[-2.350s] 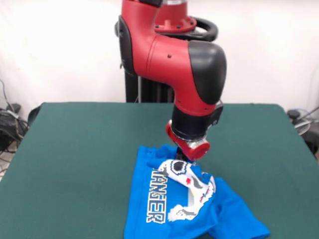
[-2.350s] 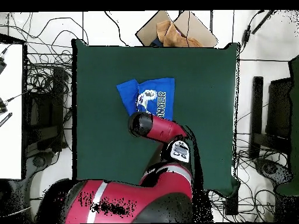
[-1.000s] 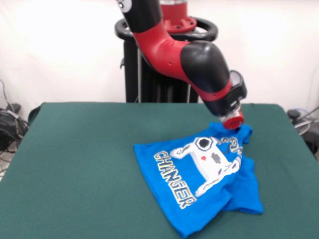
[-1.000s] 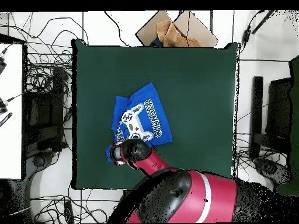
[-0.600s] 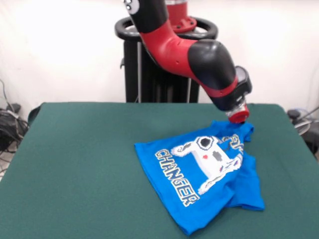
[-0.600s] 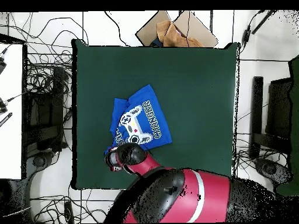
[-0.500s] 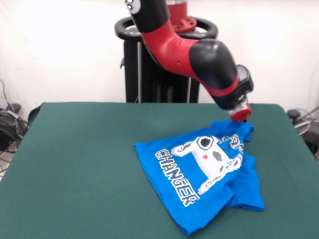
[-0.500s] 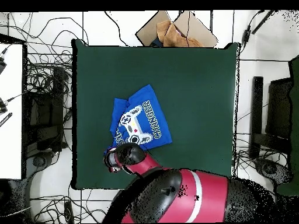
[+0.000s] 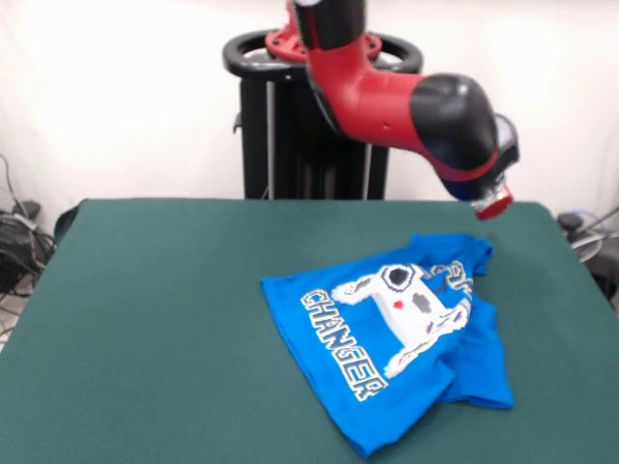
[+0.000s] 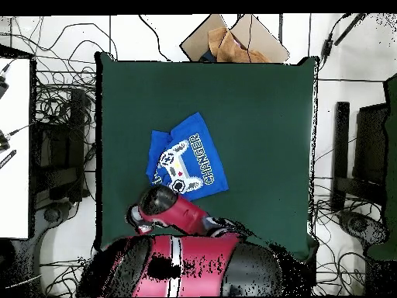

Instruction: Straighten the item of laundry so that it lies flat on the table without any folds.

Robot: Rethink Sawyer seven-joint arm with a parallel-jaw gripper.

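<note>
Green surface (image 9: 155, 319), broad, cloth-covered. Red and black arm (image 9: 406, 92) reaches over its corner, clear of the cloth. Blue T-shirt (image 9: 387, 338) lies print-up and askew, one sleeve tucked under, collar end bunched. Pincer (image 9: 495, 203) raised just past the collar, touching nothing; its spread cannot be told.

The item of laundry (image 9: 398, 338) is showing bright blue, with a white pixel game-controller print dotted with black and a little red, and white lettering outlined in dark, reading "CHANGER" where it is legible. The table (image 9: 155, 319) is wearing a dark green cloth. The arm (image 9: 406, 97) is displaying glossy red with black sections, and the red end cap (image 9: 494, 204) is showing at its tip. A brown cardboard box (image 10: 233, 39) is sitting beyond the green.
</note>
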